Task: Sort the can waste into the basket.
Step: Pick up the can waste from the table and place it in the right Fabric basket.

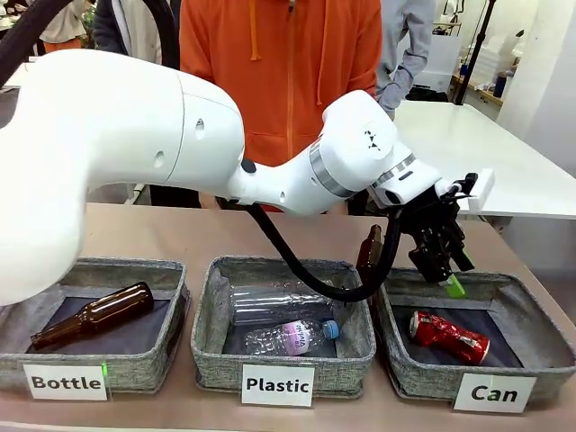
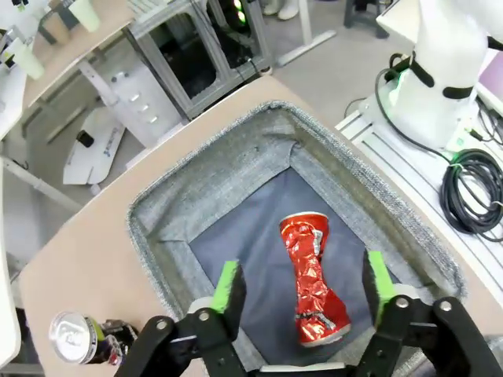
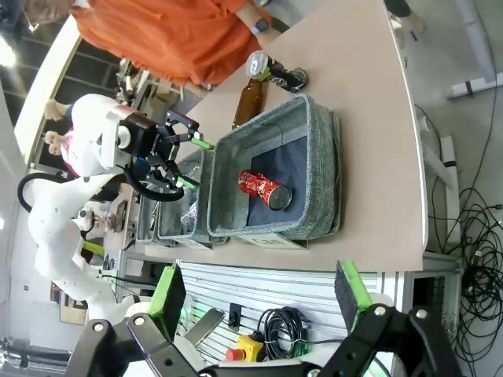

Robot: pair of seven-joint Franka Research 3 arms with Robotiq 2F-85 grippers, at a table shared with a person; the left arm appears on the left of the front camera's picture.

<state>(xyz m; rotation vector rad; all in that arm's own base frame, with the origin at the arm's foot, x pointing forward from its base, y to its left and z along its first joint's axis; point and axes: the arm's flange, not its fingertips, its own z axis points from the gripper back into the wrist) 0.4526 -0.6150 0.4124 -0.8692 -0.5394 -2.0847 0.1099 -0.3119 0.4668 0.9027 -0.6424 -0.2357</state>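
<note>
Left hand (image 2: 302, 279) spread empty over red can (image 2: 308, 239); its wrist view adds dark can (image 2: 76, 338).

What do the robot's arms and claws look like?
The left arm is fat, round and white, with a grey ring and a black cable hanging under it. The left gripper and right gripper are black, each with two bright green pads.

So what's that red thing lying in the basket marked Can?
It is a small red metal drink can, shiny and badly crushed, with a silvery end. It lies on its side on the dark lining of the grey fabric basket, touching nothing else. The left tool hangs open above it, not touching.
</note>
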